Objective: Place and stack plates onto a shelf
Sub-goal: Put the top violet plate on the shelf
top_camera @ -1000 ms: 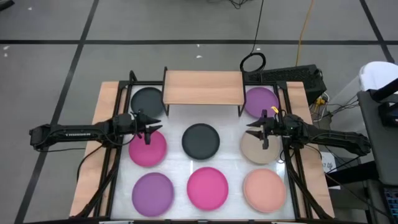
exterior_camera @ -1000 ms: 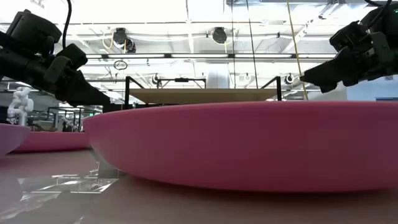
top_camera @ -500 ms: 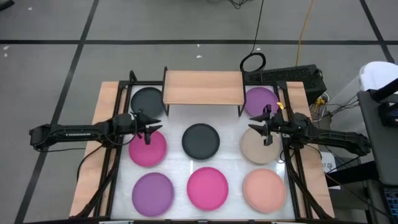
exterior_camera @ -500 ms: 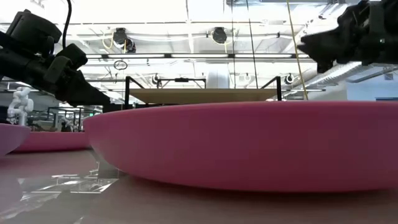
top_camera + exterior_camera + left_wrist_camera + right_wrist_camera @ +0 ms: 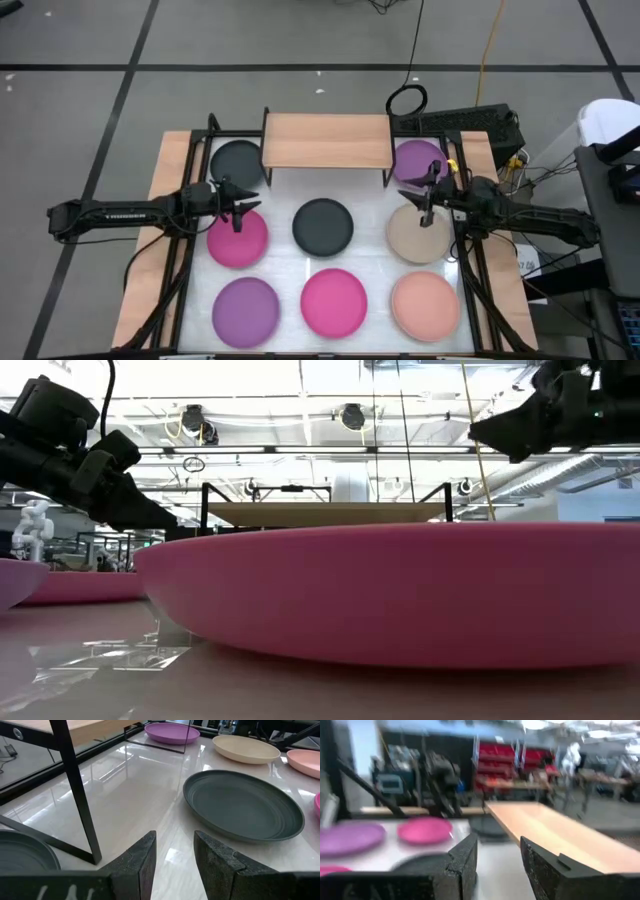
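Fingers apart, empty: right gripper (image 5: 419,195) above the beige plate (image 5: 418,238) near the shelf (image 5: 326,141); left gripper (image 5: 243,204) above the magenta plate (image 5: 238,240).

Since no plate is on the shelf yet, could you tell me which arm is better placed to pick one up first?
Probably the right: its end effector is open, between the purple plate and the beige plate, beside the shelf. The left end effector hovers by the magenta plate.
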You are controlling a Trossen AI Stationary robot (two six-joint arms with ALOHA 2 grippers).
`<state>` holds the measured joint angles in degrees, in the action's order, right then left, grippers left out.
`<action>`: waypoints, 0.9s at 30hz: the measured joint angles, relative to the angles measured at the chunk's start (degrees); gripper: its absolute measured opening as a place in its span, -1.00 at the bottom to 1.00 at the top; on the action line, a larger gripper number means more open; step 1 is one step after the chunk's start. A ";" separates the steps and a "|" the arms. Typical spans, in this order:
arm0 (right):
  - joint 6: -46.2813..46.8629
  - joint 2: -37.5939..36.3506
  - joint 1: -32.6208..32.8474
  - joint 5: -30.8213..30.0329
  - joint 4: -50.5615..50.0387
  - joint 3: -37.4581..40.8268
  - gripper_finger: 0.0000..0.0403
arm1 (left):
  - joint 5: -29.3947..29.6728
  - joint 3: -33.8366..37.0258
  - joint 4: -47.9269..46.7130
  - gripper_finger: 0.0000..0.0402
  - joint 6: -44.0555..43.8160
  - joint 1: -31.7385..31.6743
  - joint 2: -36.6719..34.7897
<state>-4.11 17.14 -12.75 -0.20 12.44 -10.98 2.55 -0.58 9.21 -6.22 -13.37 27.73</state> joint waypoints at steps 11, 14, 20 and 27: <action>-2.77 10.28 -0.02 -4.33 -2.70 -2.21 -0.34 | 0.00 0.00 0.01 -0.32 0.00 0.00 0.01; -2.66 11.09 -0.02 -4.29 -1.24 -2.33 -0.34 | 0.00 -0.02 0.02 -0.32 -0.01 0.00 0.00; -2.60 11.80 -0.02 -4.49 -4.59 -3.38 -0.34 | 0.00 -0.02 0.02 -0.32 -0.02 0.02 0.02; 0.69 13.48 -0.02 -10.61 -23.77 -12.93 -0.34 | -0.02 0.00 0.02 -0.32 0.00 0.02 0.00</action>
<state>-3.42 30.61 -12.78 -10.81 -11.34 -23.92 2.52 -0.58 9.23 -6.22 -13.34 27.73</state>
